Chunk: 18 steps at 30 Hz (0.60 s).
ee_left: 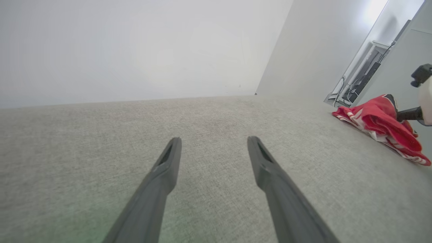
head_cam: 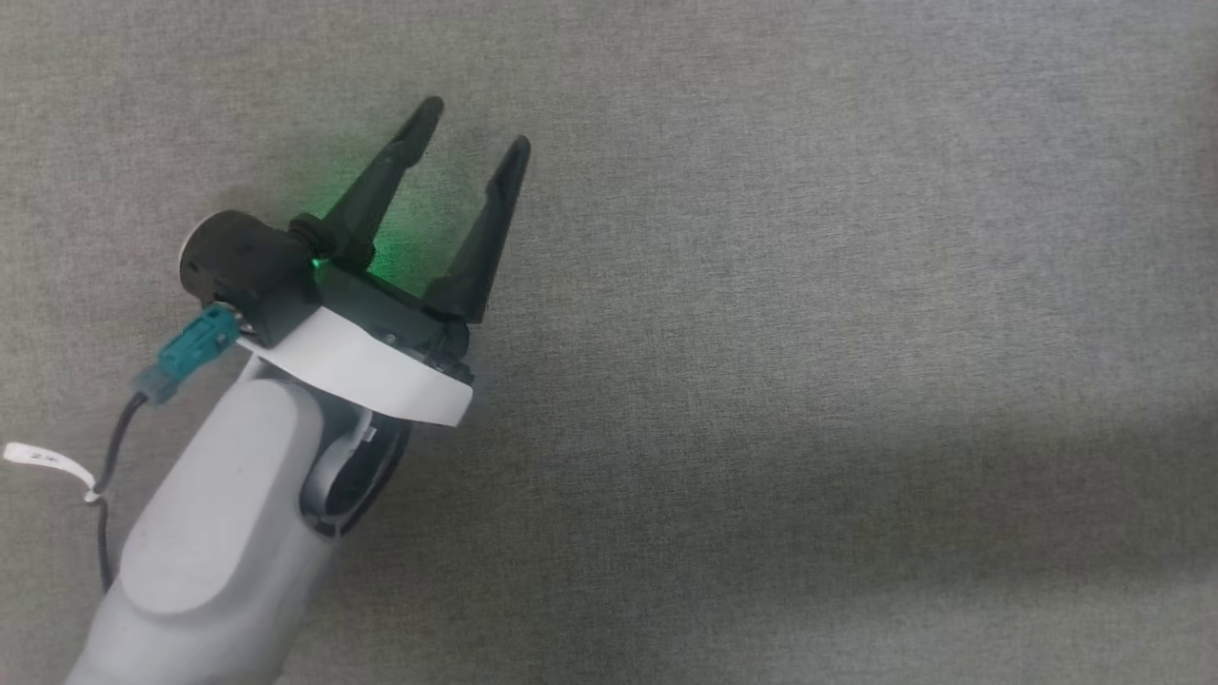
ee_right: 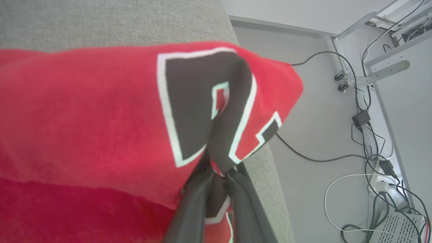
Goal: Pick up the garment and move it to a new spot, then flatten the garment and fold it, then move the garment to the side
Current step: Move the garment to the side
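One red jersey [ee_right: 84, 111]: bunched at the grey tabletop's [head_cam: 809, 285] edge, floor cables [ee_right: 315, 160] beyond; pinched by right end effector [ee_right: 219, 168]. Left end effector [head_cam: 474, 126]: fingers spread, over open tabletop, well apart from jersey.

We can read no whole word or number. On the red garment [ee_right: 84, 111], in the right wrist view, one dark white-outlined character [ee_right: 192, 101] is creased and cut off, so we can't tell which it is. The white tag [head_cam: 43, 461] on the cable [head_cam: 116, 428] has tiny print, too blurred to read.
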{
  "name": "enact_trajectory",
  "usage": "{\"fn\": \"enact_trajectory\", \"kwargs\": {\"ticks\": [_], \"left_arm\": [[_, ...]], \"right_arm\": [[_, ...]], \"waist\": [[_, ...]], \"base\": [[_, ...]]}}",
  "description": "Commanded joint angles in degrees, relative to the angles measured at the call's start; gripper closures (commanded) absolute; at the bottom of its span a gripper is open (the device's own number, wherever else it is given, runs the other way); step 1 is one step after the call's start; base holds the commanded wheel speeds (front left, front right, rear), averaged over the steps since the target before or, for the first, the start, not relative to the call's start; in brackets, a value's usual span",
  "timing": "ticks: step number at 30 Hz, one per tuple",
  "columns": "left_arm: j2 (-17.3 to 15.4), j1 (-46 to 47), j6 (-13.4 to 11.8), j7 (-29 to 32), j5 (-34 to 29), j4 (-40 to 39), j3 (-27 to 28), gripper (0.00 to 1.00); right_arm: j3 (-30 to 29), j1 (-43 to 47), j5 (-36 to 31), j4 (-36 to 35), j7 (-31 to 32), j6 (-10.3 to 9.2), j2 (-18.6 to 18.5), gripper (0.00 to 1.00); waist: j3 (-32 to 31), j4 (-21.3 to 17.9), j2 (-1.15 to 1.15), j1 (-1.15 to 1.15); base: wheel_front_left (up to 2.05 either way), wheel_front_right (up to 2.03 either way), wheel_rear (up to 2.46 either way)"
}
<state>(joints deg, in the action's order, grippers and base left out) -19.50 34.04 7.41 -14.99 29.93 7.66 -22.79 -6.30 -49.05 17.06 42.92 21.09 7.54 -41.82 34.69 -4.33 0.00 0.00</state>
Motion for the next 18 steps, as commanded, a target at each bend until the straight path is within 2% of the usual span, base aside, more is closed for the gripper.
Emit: {"fn": "enact_trajectory", "kwargs": {"ticks": [1, 3, 4, 5, 6, 7, 8, 9, 13, 18], "left_arm": [[0.14, 0.16, 0.11, -0.21, -0.53, -0.69, 1.15, 0.0], [0.33, -0.3, 0.11, -0.21, -0.34, -1.27, 1.9, 0.0], [0.38, -0.51, 0.11, -0.21, -0.64, -1.57, 2.44, 0.0], [0.38, -0.51, 0.11, -0.21, -0.64, -1.57, 2.44, 0.0], [0.51, -0.9, 0.11, -0.21, -0.24, -1.76, 2.55, 0.0], [0.4, -1.13, 0.11, -0.2, -0.28, -1.8, 2.76, 0.0], [0.25, -1.17, 0.11, -0.21, -0.69, -1.87, 3.05, 0.0], [0.24, -1.26, 0.11, -0.21, -0.7, -1.88, 3.18, 0.0], [0.51, -2.49, 0.11, -0.2, 0.02, -2.45, 4.17, 0.0], [0.8, -4.09, 0.11, -0.21, -1.3, -3.22, 6.69, 0.0]], "right_arm": [[-0.08, -1.0, -0.55, 0.57, -0.78, -0.11, 0.23, 1.0], [-0.12, -1.44, -0.69, 1.27, -1.41, -0.11, 0.51, 1.0], [-0.08, -1.69, -0.85, 1.48, -1.6, -0.11, 0.58, 0.94], [-0.08, -1.69, -0.85, 1.48, -1.6, -0.11, 0.58, 0.94], [-0.06, -1.97, -1.01, 1.73, -1.63, -0.11, 0.72, 0.68], [-0.26, -2.25, -1.21, 2.1, -1.77, -0.11, 0.74, 0.56], [-0.34, -2.53, -1.43, 2.29, -2.14, -0.11, 0.83, 0.16], [-0.22, -2.75, -1.73, 2.55, -2.19, -0.11, 1.15, 0.0], [-0.48, -3.63, -2.52, 2.93, -3.02, -0.11, 1.8, 0.0], [-1.0, -4.05, -2.06, 2.05, -5.71, -0.11, 4.29, 0.0]], "waist": [[0.13, 0.2, 0.0, 0.0], [0.11, 0.23, 0.0, 0.0], [0.07, 0.22, 0.0, 0.0], [0.07, 0.22, 0.0, 0.0], [-0.02, 0.14, 0.0, 0.0], [-0.16, 0.08, 0.0, 0.0], [-0.33, 0.02, 0.0, 0.0], [-0.62, -0.09, 0.0, 0.0], [-1.79, -0.44, 0.0, 0.0], [-4.29, -0.65, 0.0, 0.0]], "base": [[0.0, 0.0, 0.0], [0.0, 0.0, 0.0], [0.0, 0.0, 0.0], [0.0, 0.0, 0.0], [0.0, 0.0, 0.0], [0.0, 0.0, 0.0], [0.0, 0.0, 0.0], [0.0, 0.0, 0.0], [0.0, 0.0, 0.0], [0.0, 0.0, 0.0]]}}
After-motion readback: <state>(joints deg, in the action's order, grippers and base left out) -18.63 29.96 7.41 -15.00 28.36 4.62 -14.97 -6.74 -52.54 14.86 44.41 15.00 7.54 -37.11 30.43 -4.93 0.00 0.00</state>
